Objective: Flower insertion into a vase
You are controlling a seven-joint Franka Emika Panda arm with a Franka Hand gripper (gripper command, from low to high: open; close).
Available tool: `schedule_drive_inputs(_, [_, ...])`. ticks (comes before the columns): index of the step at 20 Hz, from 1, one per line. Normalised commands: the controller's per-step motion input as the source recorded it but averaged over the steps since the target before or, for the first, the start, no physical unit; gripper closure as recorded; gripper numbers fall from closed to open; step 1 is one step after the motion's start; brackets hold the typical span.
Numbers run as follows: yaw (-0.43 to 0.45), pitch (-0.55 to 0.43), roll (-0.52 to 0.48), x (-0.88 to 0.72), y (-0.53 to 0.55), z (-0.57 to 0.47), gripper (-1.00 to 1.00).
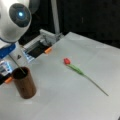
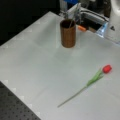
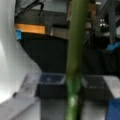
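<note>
The dark brown vase (image 1: pixel 24 85) (image 2: pixel 68 33) stands upright on the white table in both front views. A thin flower stem (image 1: pixel 17 63) (image 2: pixel 71 23) slants down into its mouth, and its upper part runs out of sight. In the wrist view a thick green stem (image 3: pixel 75 62) rises upright, very close to the camera. A second flower, a red tulip (image 1: pixel 77 70) (image 2: pixel 96 77), lies flat on the table well away from the vase. The gripper fingers show in the wrist view.
The white robot arm (image 1: pixel 15 20) looms over the vase at a front view's top left. Behind the table edge sit a dark tray-like frame (image 1: pixel 40 48) and an orange clip (image 1: pixel 48 50) (image 2: pixel 82 28). White tabletop (image 2: pixel 37 62) stretches between vase and tulip.
</note>
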Motion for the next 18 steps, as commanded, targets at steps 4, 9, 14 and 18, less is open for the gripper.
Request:
schedule_drive_inputs(4, [-0.109,0.218,-0.084,0.15,-0.11,0.02,1.0])
schedule_drive_inputs(9, [-0.165,0.201,-0.072,0.28,-0.13,-0.09,1.0])
schedule_drive_inputs(14, [-0.134,0.18,-0.038,0.29,-0.13,-0.06,1.0])
schedule_drive_inputs(18, [-0.123,0.107,-0.033,0.31,-0.12,-0.07,1.0])
